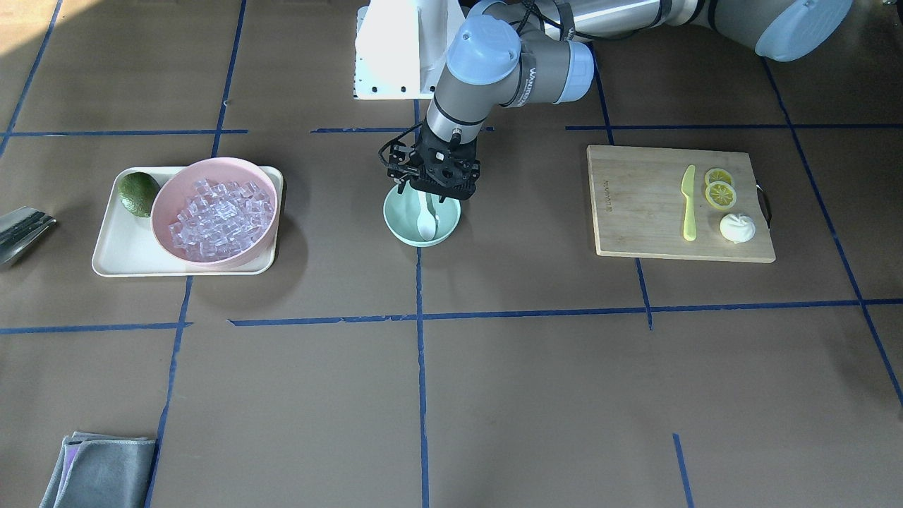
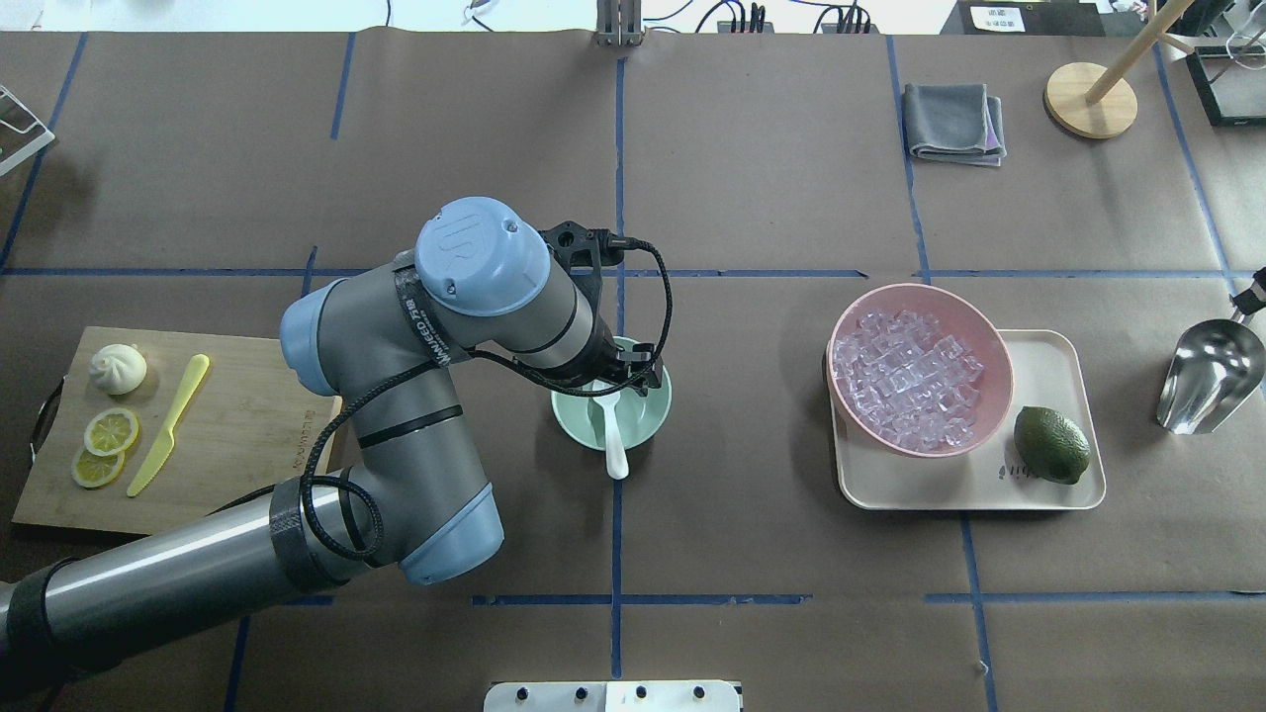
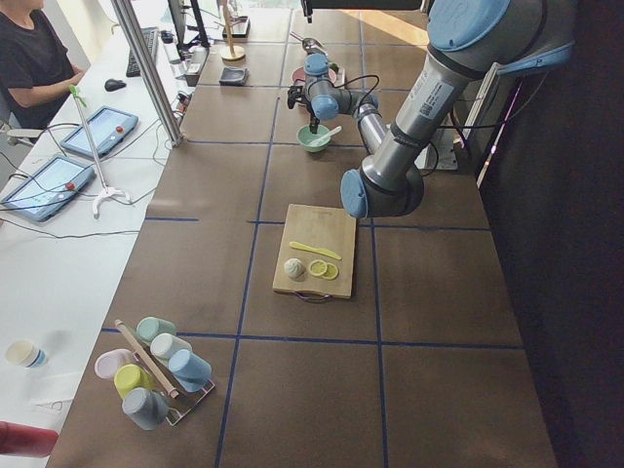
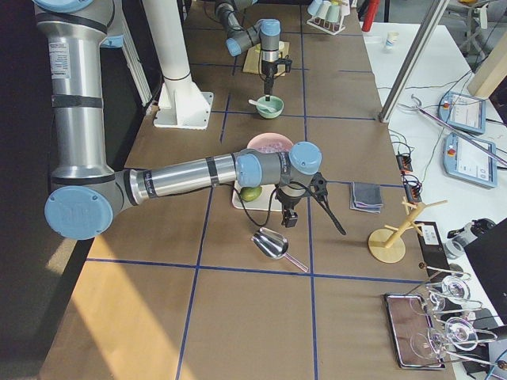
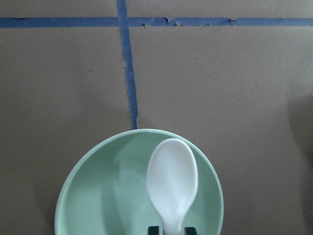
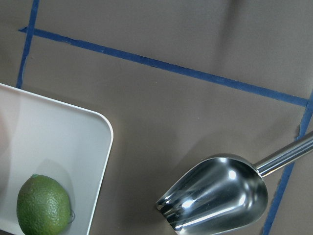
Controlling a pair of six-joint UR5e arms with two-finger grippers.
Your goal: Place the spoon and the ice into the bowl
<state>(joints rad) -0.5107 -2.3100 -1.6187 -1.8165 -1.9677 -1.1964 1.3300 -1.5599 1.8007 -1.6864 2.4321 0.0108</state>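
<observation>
My left claw (image 5: 172,229) is opening, letting go of the white spoon (image 5: 172,181) at its neck. The head is down in the mint bowl (image 5: 98,196), and the handle runs back toward the robot over the near rim. Ice (image 2: 910,376) sits in the pink bowl (image 2: 997,341), well off to the robot's right.

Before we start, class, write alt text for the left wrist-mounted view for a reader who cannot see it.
A small white plastic spoon rests in a round mint-green bowl, its neck between the left gripper's dark fingertips at the bottom edge. Behind is a brown paper-covered table crossed by blue tape lines.
</observation>
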